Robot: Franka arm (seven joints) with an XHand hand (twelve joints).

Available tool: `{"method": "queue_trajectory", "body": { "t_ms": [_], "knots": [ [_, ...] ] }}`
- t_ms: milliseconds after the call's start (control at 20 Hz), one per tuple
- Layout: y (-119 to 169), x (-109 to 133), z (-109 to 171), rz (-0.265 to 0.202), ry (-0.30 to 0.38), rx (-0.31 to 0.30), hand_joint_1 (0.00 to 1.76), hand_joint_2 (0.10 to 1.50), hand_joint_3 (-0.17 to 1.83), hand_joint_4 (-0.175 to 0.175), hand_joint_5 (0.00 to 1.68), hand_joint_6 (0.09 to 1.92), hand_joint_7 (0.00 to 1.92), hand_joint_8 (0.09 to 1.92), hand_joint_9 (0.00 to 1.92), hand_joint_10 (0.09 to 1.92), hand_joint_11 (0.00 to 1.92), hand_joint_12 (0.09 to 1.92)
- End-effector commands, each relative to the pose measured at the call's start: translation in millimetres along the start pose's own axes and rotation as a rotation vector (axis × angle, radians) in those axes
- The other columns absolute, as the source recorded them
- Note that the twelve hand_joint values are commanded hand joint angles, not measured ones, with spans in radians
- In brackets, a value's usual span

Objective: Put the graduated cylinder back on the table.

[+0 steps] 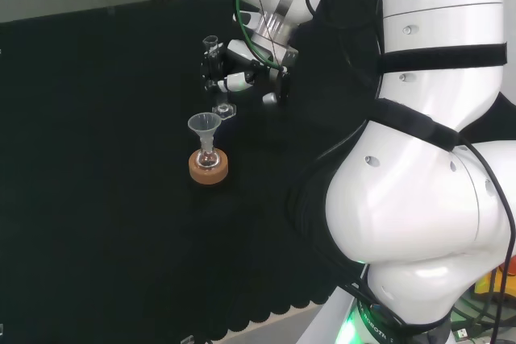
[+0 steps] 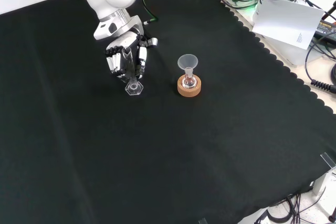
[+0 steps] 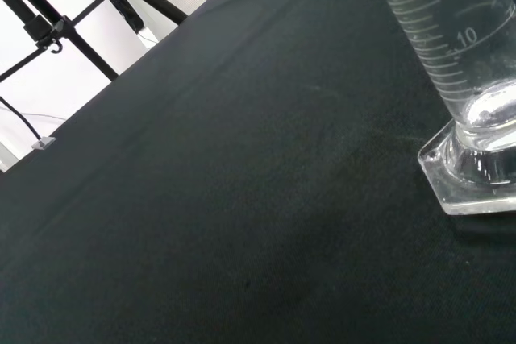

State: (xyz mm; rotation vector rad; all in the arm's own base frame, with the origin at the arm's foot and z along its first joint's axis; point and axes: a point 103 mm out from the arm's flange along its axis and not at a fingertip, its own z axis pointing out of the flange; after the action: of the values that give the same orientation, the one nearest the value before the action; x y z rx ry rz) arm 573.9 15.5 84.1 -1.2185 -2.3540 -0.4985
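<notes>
Graduated cylinder (image 2: 130, 73) stands close to upright with its hexagonal foot at the black cloth of the worktop (image 2: 157, 156). Wrist view: foot (image 3: 472, 179) looks seated on the cloth, or nearly so; no clear gap visible under it, though the near edge is hard to read through the glass. Hand (image 2: 126, 56) is at the tube's upper part, fingers (image 2: 140, 59) curled round it from the far side in the front view, so the cylinder is grasped, not released. Head view agrees: dark fingers wrapped about the tube, its open mouth showing above them and the clear foot below, just above the cloth. To the right of the cylinder in the front view, well clear of it, a small flask (image 2: 189, 81) sits in a cork ring stand (image 2: 189, 88) with a clear funnel (image 2: 187, 62) in its neck; apart from the cylinder and not touched by the hand. Cylinder looks empty as far as the wrist view lets one judge. Progress, as a judgement: lowering looks nearly or fully done, the foot at the worktop. Left to do: confirm the foot lies flat, open the fingers, and draw the hand away without tipping the tall, narrow tube.
</notes>
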Motion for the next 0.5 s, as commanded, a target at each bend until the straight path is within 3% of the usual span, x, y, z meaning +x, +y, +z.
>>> {"method": "queue_trajectory", "body": {
  "t_ms": [50,150,300,400,500],
  "knots": [
    [-0.4,0.0,0.7,-0.001,-0.004,0.005,1.24,1.15,0.00,-0.175,0.89,1.13,0.92,1.13,1.39,0.09,1.17,0.81],
    [-2.2,-1.6,1.1,0.000,0.018,0.009,1.17,1.16,0.00,-0.163,0.88,1.14,0.95,0.87,1.37,0.09,1.17,0.83],
    [-5.2,-5.3,-0.1,0.008,0.050,0.012,1.08,1.17,0.00,-0.064,0.88,1.16,0.92,0.65,1.31,0.09,1.04,0.95],
    [-7.3,-7.6,-1.7,0.013,0.065,0.011,1.05,1.13,-0.03,-0.033,0.80,0.96,0.87,0.60,1.26,0.09,0.92,1.03],
    [-8.6,-9.3,-2.5,0.019,0.076,0.012,1.02,1.13,-0.10,-0.028,0.76,0.83,0.82,0.58,1.22,0.09,0.84,1.09]
  ]
}}
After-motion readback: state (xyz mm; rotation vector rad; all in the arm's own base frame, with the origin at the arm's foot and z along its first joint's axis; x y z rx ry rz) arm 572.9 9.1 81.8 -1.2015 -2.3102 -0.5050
